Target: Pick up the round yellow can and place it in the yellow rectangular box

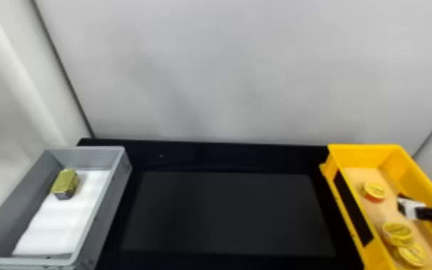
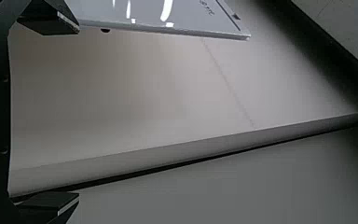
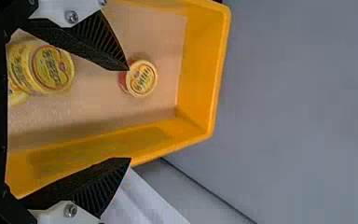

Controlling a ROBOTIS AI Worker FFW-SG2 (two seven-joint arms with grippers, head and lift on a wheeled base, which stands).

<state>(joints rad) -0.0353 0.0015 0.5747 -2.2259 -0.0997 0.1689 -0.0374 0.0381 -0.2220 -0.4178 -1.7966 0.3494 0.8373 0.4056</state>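
Tabletop [image 1: 226,212]: yellow box [image 1: 362,154] holds three cans [image 1: 397,230], grey box [image 1: 113,201] one tin [image 1: 65,181]; left gripper [image 2: 78,113] and right gripper [image 1: 424,198] gape empty.

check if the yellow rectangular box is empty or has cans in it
Not empty: the yellow rectangular box holds at least three round yellow cans, one toward its far end, the others close together nearer the robot.

Pale grey wall panels [image 1: 226,71] with dark seams [image 1: 62,68] rise behind a black table [image 1: 233,212]
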